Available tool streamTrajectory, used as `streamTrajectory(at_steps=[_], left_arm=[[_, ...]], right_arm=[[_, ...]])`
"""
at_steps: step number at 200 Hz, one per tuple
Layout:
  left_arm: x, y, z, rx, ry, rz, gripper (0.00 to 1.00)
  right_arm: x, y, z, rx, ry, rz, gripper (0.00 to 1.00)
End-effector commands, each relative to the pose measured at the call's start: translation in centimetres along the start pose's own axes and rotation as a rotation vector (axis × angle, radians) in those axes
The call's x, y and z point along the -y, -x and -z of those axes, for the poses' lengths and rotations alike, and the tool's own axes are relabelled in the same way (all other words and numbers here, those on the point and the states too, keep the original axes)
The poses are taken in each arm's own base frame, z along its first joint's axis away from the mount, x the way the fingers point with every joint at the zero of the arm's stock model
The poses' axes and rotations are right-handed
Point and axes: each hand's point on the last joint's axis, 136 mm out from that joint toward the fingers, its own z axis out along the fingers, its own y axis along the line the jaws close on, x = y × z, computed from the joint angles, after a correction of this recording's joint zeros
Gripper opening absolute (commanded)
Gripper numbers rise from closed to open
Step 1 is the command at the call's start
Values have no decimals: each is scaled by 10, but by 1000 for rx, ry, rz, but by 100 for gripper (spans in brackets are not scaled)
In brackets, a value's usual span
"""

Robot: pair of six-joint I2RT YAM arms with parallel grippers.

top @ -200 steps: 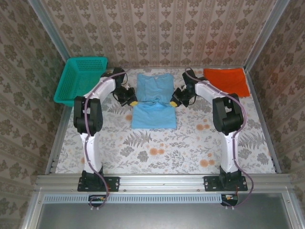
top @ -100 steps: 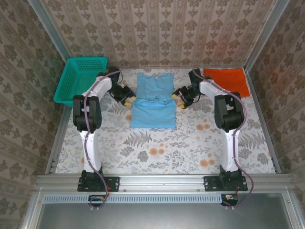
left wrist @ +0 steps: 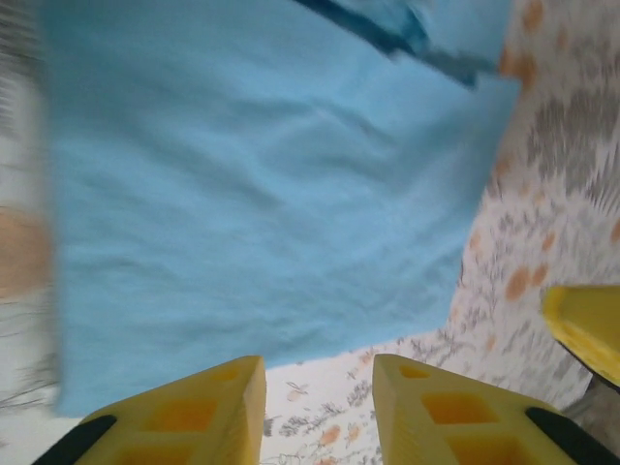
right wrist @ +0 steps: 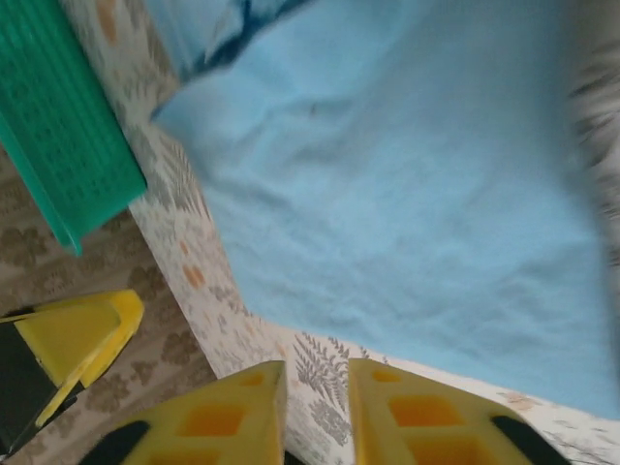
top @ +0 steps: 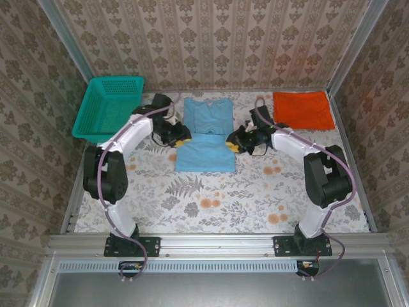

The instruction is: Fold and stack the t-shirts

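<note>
The light blue shirt (top: 206,137) lies flat, already narrowed to a long strip with its sleeves tucked in. A crease crosses its middle, so I judge its folding partly done. The orange shirt (top: 303,109) sits as a neat rectangle off the blue shirt's far right corner, well apart from it. It looks finished, though nothing is stacked yet. The left claw (top: 181,135) hovers just beside the blue shirt's left edge at the crease, with its fingers apart and holding nothing. The right claw (top: 231,144) mirrors it at the right edge, its fingers only narrowly apart and also empty. What probably remains is one more fold of the blue shirt, then placing one shirt on the other. The green basket (top: 105,107) stands off to the blue shirt's far left.
</note>
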Motion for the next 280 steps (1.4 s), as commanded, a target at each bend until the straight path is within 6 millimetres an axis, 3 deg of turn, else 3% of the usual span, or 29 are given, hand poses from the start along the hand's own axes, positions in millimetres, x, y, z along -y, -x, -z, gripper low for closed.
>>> streamTrajectory(at_steps=[1, 22, 39, 71, 88, 128, 161, 173, 184, 195, 209, 220, 225, 250, 280], left_arm=[[-7, -23, -31, -87, 36, -64, 33], [-34, -37, -52, -133, 100, -52, 32], [-57, -57, -68, -187, 124, -16, 30], [-99, -103, -79, -272, 188, 41, 31], [-114, -126, -75, -309, 221, 63, 32], [-130, -167, -52, -345, 248, 95, 37], [-131, -194, -38, -411, 240, 144, 40], [-125, -195, -24, -411, 246, 123, 43], [-117, -189, -7, -395, 252, 91, 53], [-106, -177, 7, -354, 230, 64, 67], [-89, -154, 21, -283, 185, 23, 72], [-79, -133, 24, -234, 166, -10, 71], [-74, -124, 25, -218, 161, -19, 69], [-44, -89, 21, -196, 96, -34, 45], [-28, -80, -4, -161, 61, -47, 42]], right_arm=[[16, -15, -27, -38, -20, -17, 20], [37, -24, -49, -60, -45, -42, 17], [65, -33, -65, -107, -105, -61, 13], [113, -52, -65, -143, -219, -40, 12], [131, -67, -58, -165, -249, -35, 11], [162, -104, -33, -181, -321, 68, 12], [170, -142, -26, -235, -329, 116, 16], [169, -154, -21, -253, -334, 122, 19], [165, -159, -14, -246, -324, 114, 21], [155, -159, -7, -212, -291, 104, 23], [144, -153, 4, -151, -261, 95, 27], [138, -146, 10, -103, -243, 60, 30], [125, -141, 17, -67, -201, 59, 31], [101, -114, 42, 92, -116, -39, 34], [100, -73, 70, 276, -85, -144, 22]])
